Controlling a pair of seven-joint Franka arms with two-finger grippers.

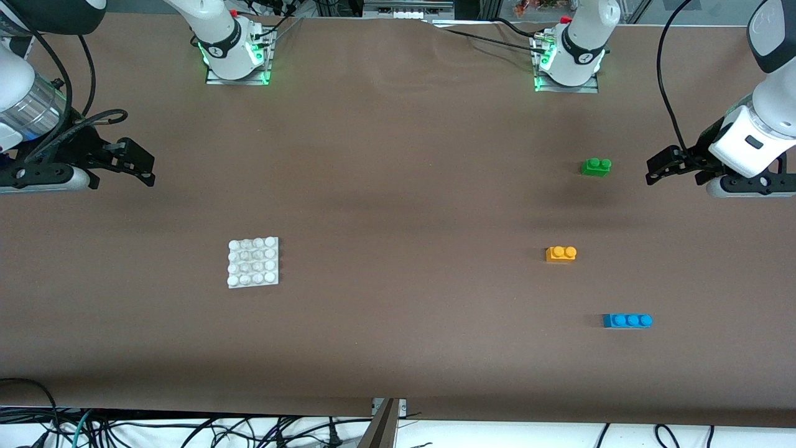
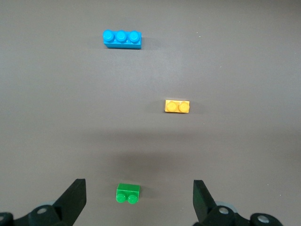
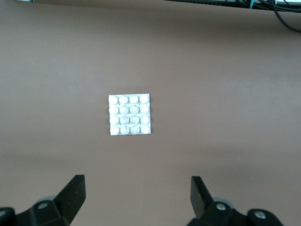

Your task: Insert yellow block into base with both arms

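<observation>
Yellow block (image 1: pixel 560 253) sat on the table, well apart from the base (image 1: pixel 252 262), toward the left arm's end. Left gripper (image 1: pixel 660 169) and right gripper (image 1: pixel 142 166) hung wide open, empty, over the table's ends.

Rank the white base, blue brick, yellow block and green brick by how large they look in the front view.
1. base
2. blue brick
3. yellow block and green brick: both two-stud bricks that look about alike, so I leave them unranked.
</observation>
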